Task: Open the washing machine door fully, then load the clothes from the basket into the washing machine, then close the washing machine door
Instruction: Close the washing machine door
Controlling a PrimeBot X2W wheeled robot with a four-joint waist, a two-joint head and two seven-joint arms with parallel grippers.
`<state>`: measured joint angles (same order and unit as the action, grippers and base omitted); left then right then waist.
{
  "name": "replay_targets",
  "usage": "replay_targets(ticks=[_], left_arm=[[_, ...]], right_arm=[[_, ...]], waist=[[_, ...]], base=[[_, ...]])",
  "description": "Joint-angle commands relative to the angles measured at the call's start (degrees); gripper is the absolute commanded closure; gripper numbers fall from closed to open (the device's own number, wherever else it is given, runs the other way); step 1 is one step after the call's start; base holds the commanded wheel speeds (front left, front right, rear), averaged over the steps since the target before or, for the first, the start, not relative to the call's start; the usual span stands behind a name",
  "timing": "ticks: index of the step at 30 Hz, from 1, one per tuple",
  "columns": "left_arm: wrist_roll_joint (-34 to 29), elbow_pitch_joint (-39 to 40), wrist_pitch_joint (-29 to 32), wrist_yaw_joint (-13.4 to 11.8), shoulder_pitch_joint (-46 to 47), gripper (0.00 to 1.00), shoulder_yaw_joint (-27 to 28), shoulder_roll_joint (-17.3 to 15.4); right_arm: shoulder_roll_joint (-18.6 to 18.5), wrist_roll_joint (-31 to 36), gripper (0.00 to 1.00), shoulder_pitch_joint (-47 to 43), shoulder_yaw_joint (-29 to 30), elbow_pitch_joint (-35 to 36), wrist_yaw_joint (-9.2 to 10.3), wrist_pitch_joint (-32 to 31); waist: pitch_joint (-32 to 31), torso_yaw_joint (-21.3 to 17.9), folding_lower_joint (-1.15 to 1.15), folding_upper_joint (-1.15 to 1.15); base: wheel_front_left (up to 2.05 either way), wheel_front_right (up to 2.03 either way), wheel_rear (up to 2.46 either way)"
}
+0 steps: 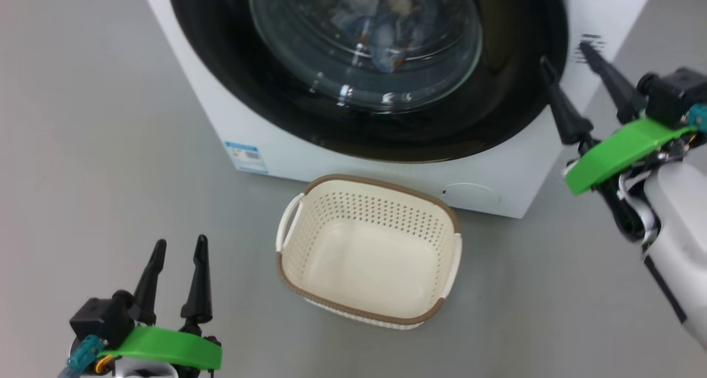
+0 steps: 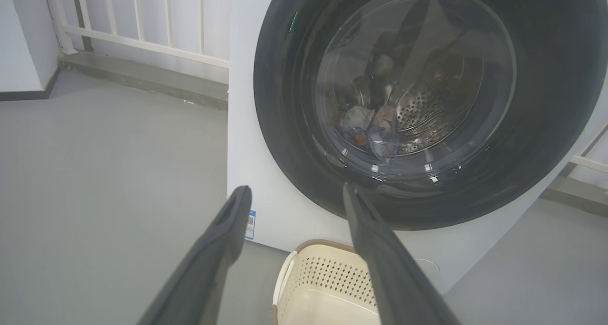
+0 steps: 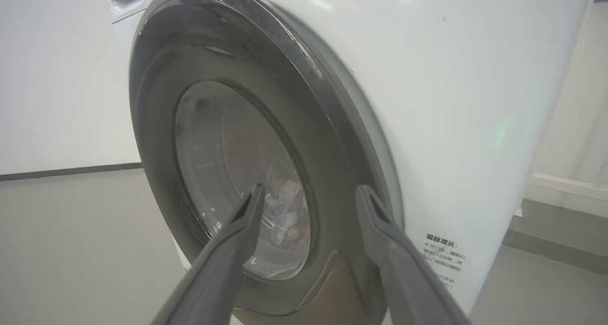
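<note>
Showing the washing machine (image 1: 359, 171) from the head camera, with its round black washing machine door (image 1: 513, 90) lying flat against the white front. Through the door's bulging glass window (image 1: 442, 74) the clothes (image 1: 386, 41) are seen inside the steel drum (image 2: 427, 111). They form a crumpled heap of pale blue fabric with orange-brown marks, low in the drum, toward 7 o'clock of the window in the left wrist view. The basket (image 1: 364, 212) stands upright on the grey floor (image 1: 110, 146) at 6 o'clock from the door, just beside the machine's front, its cream bottom bare. A small blue label (image 1: 247, 156) sits on the front at 7 o'clock from the door. The right gripper (image 1: 564, 53) is at about 3 o'clock of the door, at its outer edge. Its two dark fingers are spread apart and grasp nothing, one tip over the black ring, the other over the white front near printed lettering (image 3: 441, 256). Whether either tip touches the door cannot be told. The left gripper (image 1: 181, 241) hangs at 9 o'clock from the basket, well apart from it, fingers parted, carrying nothing, pointing toward 12 o'clock.
</note>
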<state>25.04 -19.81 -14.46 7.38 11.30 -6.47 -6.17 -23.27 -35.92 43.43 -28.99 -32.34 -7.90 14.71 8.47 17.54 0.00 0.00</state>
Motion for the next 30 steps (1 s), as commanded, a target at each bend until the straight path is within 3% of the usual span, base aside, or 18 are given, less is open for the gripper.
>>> replay_targets(ticks=[1, 12, 18, 30], left_arm=[[-0.5, 1.4, -0.5, 0.1, 0.3, 0.0, 1.9, -1.6], [-1.1, 2.8, -0.5, -0.1, -0.8, 0.0, 3.4, -2.5], [-1.8, 4.2, -0.5, -1.5, -1.8, 0.0, 4.9, -3.0], [0.9, 6.2, -0.4, -0.9, -4.0, 0.0, 5.2, -2.7]], right_arm=[[0.5, -0.5, 0.0, -1.6, 0.2, 1.8, 0.42, 0.3], [1.6, 0.5, 0.0, -9.5, 2.9, 6.7, 0.42, 0.3], [2.2, 1.6, 0.0, -12.9, 4.8, 9.6, 0.42, 0.3], [3.9, 2.6, 0.0, -20.7, 7.9, 13.7, 0.42, 0.3]], waist=[[-2.0, -2.6, 0.0, 0.0], [-4.9, -11.0, 0.0, 0.0], [-5.6, -15.4, 0.0, 0.0], [-7.2, -19.6, 0.0, 0.0]], base=[[0.0, 0.0, 0.0], [0.0, 0.0, 0.0], [0.0, 0.0, 0.0], [0.0, 0.0, 0.0]])
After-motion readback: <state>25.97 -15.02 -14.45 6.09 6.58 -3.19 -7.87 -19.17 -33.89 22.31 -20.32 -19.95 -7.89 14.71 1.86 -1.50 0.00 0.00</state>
